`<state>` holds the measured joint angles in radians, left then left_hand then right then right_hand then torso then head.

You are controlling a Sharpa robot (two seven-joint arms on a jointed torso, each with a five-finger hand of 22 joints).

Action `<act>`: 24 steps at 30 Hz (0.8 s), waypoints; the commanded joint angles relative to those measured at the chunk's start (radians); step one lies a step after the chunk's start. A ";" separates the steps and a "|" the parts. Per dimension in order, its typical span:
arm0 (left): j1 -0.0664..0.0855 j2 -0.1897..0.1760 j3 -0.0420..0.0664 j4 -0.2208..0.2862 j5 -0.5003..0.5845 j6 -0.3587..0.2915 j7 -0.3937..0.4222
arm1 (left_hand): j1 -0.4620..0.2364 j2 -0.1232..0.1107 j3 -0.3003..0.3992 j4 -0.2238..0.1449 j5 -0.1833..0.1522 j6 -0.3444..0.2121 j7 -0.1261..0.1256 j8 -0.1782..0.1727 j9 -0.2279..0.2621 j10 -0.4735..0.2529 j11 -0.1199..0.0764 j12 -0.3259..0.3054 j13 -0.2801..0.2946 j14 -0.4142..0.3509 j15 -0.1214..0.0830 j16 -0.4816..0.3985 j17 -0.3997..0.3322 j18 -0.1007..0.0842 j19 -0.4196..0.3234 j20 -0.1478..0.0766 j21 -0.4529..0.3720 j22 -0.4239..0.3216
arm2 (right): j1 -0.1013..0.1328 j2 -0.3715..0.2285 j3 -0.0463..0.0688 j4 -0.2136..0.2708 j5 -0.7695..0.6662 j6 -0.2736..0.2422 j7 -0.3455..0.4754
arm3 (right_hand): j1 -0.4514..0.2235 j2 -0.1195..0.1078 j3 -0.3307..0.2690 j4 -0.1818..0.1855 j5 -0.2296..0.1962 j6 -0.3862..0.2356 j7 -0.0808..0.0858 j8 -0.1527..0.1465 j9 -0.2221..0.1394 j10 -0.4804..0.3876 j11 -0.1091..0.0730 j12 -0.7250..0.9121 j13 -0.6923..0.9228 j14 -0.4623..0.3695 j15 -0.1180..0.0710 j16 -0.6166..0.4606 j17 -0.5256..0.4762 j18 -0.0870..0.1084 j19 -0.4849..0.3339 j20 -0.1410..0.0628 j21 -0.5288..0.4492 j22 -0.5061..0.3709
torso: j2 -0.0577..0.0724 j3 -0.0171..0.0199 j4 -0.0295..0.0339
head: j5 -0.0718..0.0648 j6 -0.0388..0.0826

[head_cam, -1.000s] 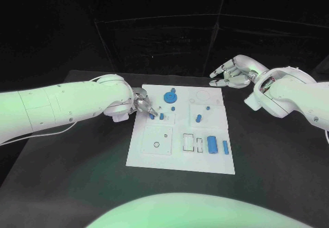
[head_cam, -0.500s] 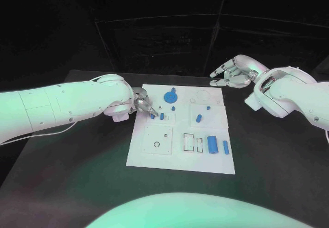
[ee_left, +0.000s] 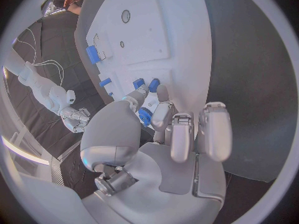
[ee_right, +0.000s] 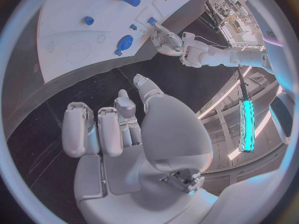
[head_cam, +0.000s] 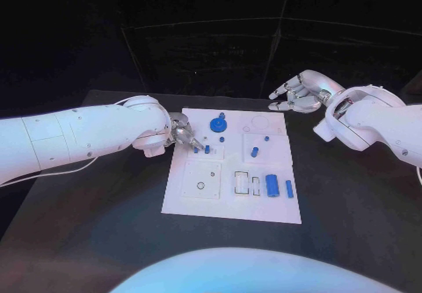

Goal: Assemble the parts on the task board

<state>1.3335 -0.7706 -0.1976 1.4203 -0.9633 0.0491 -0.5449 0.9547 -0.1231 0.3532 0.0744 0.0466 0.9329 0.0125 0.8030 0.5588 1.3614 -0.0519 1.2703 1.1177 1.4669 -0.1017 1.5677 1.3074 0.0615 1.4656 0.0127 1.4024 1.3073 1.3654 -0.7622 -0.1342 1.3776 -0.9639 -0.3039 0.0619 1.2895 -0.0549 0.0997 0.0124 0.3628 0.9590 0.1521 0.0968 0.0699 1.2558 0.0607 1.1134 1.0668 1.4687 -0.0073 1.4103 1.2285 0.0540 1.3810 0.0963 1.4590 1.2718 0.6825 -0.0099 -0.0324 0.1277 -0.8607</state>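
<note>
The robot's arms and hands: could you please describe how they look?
Both arms are bulky, smooth, rounded white shells. A thin pale cable loops beneath the left arm. The left hand and right hand are silver metal, with segmented fingers ending in rounded pads and a domed palm housing.

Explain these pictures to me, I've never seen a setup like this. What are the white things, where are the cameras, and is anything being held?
This is a two-armed robot at a black table. One camera looks down from its head; one sits behind each wrist. In the middle lies a white task board with small blue parts, such as a round blue disc and a blue cylinder. The left hand has its fingertips down at a small blue peg on the board; whether it grips it, I cannot tell. The right hand hovers off the board's far corner, holding nothing.
</note>
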 commanded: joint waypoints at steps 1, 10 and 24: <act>0.001 -0.008 0.001 0.007 0.001 -0.021 0.001 | -0.017 -0.004 -0.021 0.010 0.002 0.000 -0.002 0.006 0.001 0.005 -0.003 0.004 -0.003 0.104 -0.005 0.003 0.263 -0.006 0.009 -0.008 0.001 0.013 | 0.002 0.001 0.001 0.000 0.003 0.002 0.009 | -0.011 -0.001 -0.003 0.003 0.003 0.007 -0.002 0.006 -0.002 -0.002 0.000 -0.005 0.000 0.036 -0.007 -0.005 -0.001 0.011 -0.007 0.002 -0.007 -0.001 | 0.000 -0.0008 0.0005 | -0.001 0.000; 0.014 -0.035 0.002 0.023 0.079 -0.159 0.098 | 0.014 -0.001 -0.163 0.055 0.010 -0.100 0.035 -0.025 -0.014 -0.193 0.031 -0.207 -0.285 0.079 0.018 -0.045 0.190 0.049 -0.119 0.010 -0.214 -0.265 | 0.002 0.003 0.001 -0.002 0.003 0.001 0.009 | -0.011 -0.001 -0.003 0.003 0.003 0.007 -0.002 0.006 -0.002 -0.002 0.000 -0.005 0.000 0.036 -0.007 -0.005 -0.001 0.011 -0.007 0.002 -0.007 -0.001 | 0.000 0.0001 0.0000 | -0.003 0.004; 0.021 0.007 0.001 0.001 -0.002 -0.215 0.450 | 0.370 0.085 -0.132 -0.021 0.009 -0.243 0.148 -0.207 -0.224 -0.562 0.148 -0.527 -0.629 -0.357 0.126 -0.657 -0.528 0.120 -0.372 0.115 -0.768 -0.782 | 0.002 0.008 0.001 -0.008 0.005 -0.001 0.011 | -0.012 -0.001 -0.004 0.004 0.004 0.007 -0.002 0.006 -0.002 -0.005 0.000 -0.009 -0.005 0.036 -0.007 -0.007 -0.003 0.012 -0.008 0.002 -0.008 -0.004 | 0.001 -0.0004 0.0001 | -0.014 0.015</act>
<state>1.3535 -0.7683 -0.1972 1.4246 -0.8757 -0.1312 -0.2385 1.3130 -0.0349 0.2129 0.0565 0.0549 0.6780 0.1587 0.6062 0.3501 0.7969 0.0914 0.7557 0.5073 1.1144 0.0220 0.9165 0.7903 0.1628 1.0896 0.1222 0.6436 0.5323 1.3654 -0.7560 -0.1342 1.3693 -0.9634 -0.3039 0.0627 1.2895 -0.0549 0.0997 0.0124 0.3628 0.9590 0.1521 0.0968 0.0699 1.2559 0.0607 1.1072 1.0631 1.4687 -0.0073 1.4098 1.2266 0.0541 1.3808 0.0965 1.4552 1.2696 0.6831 -0.0101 -0.0325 0.1157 -0.8479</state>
